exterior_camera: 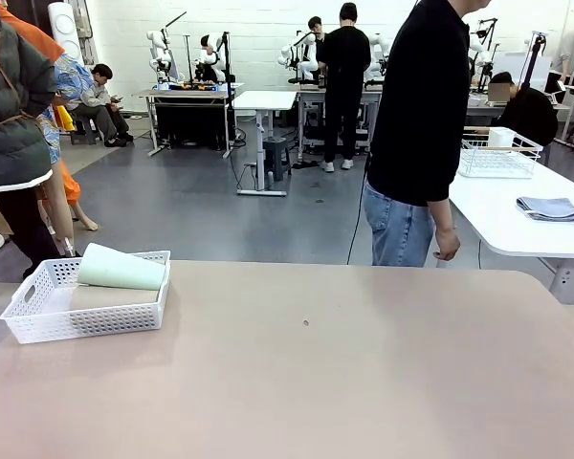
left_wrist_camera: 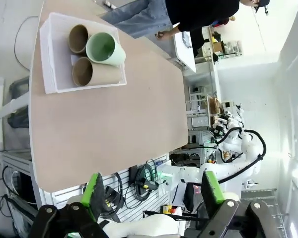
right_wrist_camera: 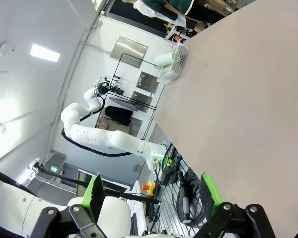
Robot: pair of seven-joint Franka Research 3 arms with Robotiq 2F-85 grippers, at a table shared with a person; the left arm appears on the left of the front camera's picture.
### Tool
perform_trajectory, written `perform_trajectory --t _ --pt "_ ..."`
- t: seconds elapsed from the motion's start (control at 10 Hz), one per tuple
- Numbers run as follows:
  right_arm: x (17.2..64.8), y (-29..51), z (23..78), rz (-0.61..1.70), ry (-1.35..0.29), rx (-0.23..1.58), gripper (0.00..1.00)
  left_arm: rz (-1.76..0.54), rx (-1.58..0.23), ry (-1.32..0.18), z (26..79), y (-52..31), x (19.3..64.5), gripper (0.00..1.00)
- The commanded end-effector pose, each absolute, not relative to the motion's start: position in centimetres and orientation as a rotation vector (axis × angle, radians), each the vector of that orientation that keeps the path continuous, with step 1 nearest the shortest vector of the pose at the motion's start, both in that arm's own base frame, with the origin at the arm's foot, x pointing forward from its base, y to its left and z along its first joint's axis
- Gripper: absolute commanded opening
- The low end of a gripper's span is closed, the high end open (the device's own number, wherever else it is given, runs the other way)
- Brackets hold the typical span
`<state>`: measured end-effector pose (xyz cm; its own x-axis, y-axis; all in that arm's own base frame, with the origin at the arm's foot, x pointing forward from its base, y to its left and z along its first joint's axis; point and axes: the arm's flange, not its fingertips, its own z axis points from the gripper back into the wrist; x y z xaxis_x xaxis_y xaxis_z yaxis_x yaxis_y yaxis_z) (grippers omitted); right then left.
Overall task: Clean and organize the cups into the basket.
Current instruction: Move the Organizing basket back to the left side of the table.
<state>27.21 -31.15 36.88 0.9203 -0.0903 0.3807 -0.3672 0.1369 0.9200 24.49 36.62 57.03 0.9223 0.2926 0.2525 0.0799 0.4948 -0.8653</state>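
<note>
Behind the worktop [exterior_camera: 306, 373] you see a busy lab floor, and a person in a black top and jeans [exterior_camera: 416, 134] stands just past the far edge, one hand hanging near the worktop's far right corner. A second white table [exterior_camera: 517, 215] to the right carries a wire basket [exterior_camera: 497, 153] and a folded grey cloth [exterior_camera: 552, 207].

Look to the far left corner of the worktop: the basket [exterior_camera: 38, 320] sits there, and all three cups lie on their sides inside it. The green cup [exterior_camera: 121, 268] rests on top of the two brown cups [left_wrist_camera: 87, 72], which lie side by side below it, open ends facing the same way.

Your left claw [left_wrist_camera: 151, 191] hangs high above the near edge with its fingers spread wide and nothing between the green pads [left_wrist_camera: 93, 191]. Your right claw [right_wrist_camera: 151, 193] is likewise spread apart and empty, raised off the near edge, well away from the basket [right_wrist_camera: 176, 62]. The rest of the worktop surface shows only a small dark speck [exterior_camera: 306, 323] near its middle.
</note>
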Motion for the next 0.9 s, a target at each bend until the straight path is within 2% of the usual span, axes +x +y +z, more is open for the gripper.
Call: perform_trajectory --t 0.0,0.1,0.8 --pt "27.11 -30.83 36.92 0.188 -0.379 1.424 1.0 0.109 -1.066 -0.429 56.95 36.77 24.62 1.0" --pt "27.11 -30.83 36.92 0.188 -0.379 1.424 1.0 0.089 -1.077 -0.385 56.47 36.36 25.02 1.0" --pt "27.11 -30.83 36.92 0.188 -0.379 1.424 1.0 0.13 -1.051 -0.41 57.42 36.7 24.37 1.0"
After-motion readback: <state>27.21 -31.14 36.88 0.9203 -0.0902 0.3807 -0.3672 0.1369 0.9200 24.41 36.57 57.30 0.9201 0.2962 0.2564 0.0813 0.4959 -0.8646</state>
